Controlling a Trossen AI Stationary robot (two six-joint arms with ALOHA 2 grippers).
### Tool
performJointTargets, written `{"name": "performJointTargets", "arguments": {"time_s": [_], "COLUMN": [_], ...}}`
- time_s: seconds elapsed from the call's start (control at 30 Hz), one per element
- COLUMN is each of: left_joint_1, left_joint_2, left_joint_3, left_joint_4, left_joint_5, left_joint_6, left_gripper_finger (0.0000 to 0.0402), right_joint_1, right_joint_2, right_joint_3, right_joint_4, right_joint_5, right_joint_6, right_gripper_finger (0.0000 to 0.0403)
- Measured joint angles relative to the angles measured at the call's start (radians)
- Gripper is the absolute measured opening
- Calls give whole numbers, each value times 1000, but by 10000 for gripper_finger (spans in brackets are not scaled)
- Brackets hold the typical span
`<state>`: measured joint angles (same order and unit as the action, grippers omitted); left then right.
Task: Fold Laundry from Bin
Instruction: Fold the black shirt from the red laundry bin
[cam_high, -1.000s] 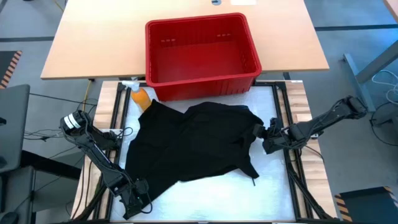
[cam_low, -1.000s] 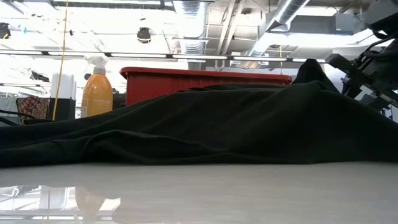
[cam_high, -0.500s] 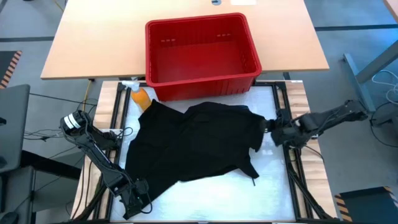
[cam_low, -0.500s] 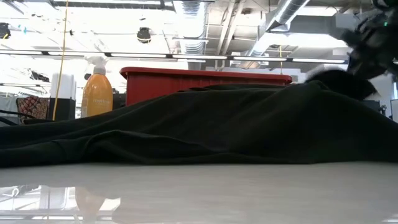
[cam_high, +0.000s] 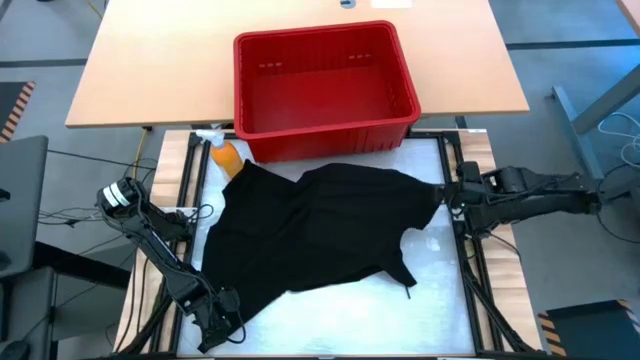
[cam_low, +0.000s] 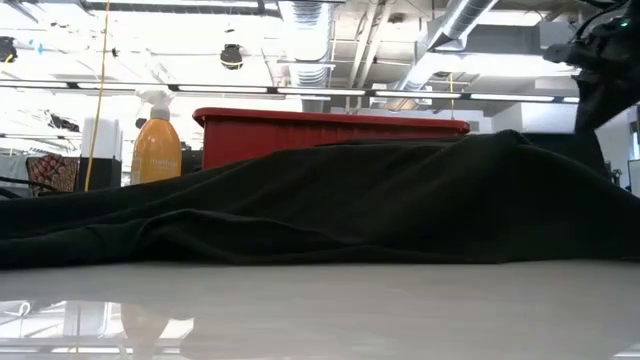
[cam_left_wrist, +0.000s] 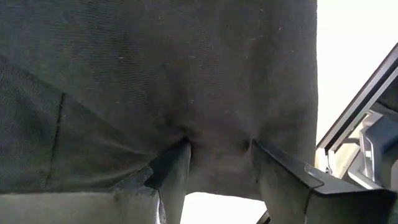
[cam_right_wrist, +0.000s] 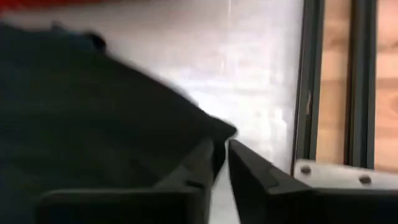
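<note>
My left gripper (cam_high: 222, 305) is down at the near-left corner of the white work surface (cam_high: 330, 305), resting part open on the near-left corner of the black garment (cam_high: 310, 230). In my left wrist view, cloth lies under and between the 2 fingers (cam_left_wrist: 171, 177), which stand well apart, so that one's not a real hold yet. The garment lies spread flat across the middle of the white surface, well rumpled. An orange spray bottle (cam_high: 226, 155) stands just beside its far-left edge, next to the red bin (cam_high: 322, 85), which sits behind the garment on the tan tabletop (cam_high: 150, 70); I see nothing in it. Over on the right, my right gripper (cam_high: 450, 193) is at the garment's right edge with the fingers (cam_right_wrist: 249, 180) nearly together, and a cloth corner sits right at the slit, though I can't tell if it's actually pinched.
</note>
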<state>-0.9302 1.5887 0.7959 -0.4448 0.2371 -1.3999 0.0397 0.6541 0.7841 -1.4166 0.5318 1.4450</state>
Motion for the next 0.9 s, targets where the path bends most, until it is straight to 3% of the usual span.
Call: {"name": "performJointTargets", "arguments": {"time_s": [0.27, 0.4, 0.5, 0.57, 0.73, 0.9], "left_joint_1": [0, 1, 1, 2, 2, 12], "left_joint_2": [0, 0, 0, 0, -1, -2], "left_joint_3": [0, 0, 0, 0, 0, 2], "left_joint_4": [-4, -5, -12, -14, -24, -52], "left_joint_5": [7, 14, 6, -12, -64, -113], "left_joint_6": [19, 53, 92, 114, 141, 211], "left_gripper_finger": [169, 169, 169, 169, 169, 169], "right_joint_1": [-73, -42, 60, 162, 455, 674], "right_joint_2": [-1, -2, 34, 87, 288, 499], "right_joint_3": [60, 108, 87, 63, 50, 67], "right_joint_4": [-8, 140, 365, 503, 691, 706], "right_joint_5": [-111, -311, -467, -498, -479, -426], "right_joint_6": [-204, -329, -362, -358, -322, -184], "right_gripper_finger": [193, 219, 219, 213, 192, 179]}}
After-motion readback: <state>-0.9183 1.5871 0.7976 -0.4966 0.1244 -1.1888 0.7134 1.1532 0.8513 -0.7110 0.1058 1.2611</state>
